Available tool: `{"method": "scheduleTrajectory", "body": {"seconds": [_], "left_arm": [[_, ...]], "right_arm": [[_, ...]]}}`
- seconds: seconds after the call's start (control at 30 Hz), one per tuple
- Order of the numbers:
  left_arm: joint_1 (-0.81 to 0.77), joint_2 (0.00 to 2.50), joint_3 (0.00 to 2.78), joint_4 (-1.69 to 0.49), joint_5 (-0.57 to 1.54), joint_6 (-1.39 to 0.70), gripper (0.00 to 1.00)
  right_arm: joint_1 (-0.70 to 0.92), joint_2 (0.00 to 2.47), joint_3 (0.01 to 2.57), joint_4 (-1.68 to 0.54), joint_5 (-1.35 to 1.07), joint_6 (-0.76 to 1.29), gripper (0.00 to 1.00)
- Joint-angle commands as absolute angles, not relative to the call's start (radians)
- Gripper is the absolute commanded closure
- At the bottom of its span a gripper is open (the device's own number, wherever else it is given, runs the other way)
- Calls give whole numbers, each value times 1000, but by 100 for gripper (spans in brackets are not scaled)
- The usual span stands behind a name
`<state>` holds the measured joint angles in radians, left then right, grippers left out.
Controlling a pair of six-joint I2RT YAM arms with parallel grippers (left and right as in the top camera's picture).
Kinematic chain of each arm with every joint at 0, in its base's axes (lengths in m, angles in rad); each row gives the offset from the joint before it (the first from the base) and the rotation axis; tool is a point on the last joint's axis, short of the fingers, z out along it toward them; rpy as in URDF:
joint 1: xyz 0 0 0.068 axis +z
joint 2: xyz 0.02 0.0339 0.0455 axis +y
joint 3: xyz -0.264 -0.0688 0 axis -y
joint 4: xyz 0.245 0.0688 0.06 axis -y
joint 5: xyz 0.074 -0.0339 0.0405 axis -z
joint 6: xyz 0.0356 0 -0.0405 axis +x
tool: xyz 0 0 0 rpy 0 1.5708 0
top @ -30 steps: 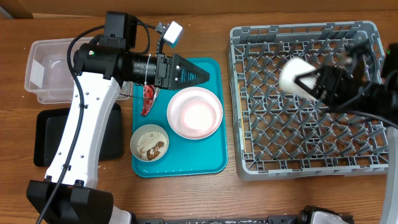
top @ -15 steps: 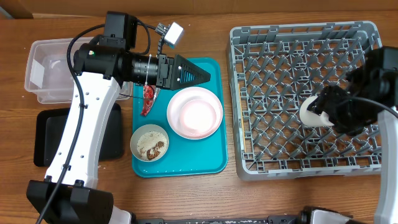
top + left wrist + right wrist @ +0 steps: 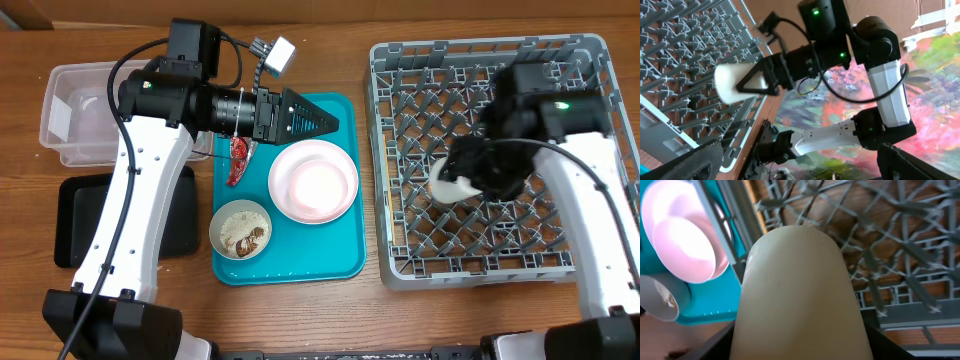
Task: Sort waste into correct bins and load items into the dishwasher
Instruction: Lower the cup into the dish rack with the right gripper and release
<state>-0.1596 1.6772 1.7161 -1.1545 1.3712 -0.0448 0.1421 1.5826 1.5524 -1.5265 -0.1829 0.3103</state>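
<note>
Loading step: the right jaws grip the small white cup over the grey dish rack, right of frame, perhaps touching its pegs. Next, lower it between pegs and release. The left jaws gape empty above the teal tray.

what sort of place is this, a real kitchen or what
Most likely a robot lab bench staged for dish clearing, not a kitchen: a wooden table, a grey dish rack, a teal tray, the right gripper holding a white cup.
</note>
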Motion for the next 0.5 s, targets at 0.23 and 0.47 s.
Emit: {"method": "scheduleTrajectory", "body": {"seconds": [0.23, 0.47], "left_arm": [[-163, 1668, 1730, -1163, 1340, -33, 0], [-163, 1668, 1730, -1164, 1330, -34, 0]], "right_arm": [[226, 1692, 1570, -1527, -150, 330, 34], [283, 1742, 1570, -1515, -147, 331, 33]]}}
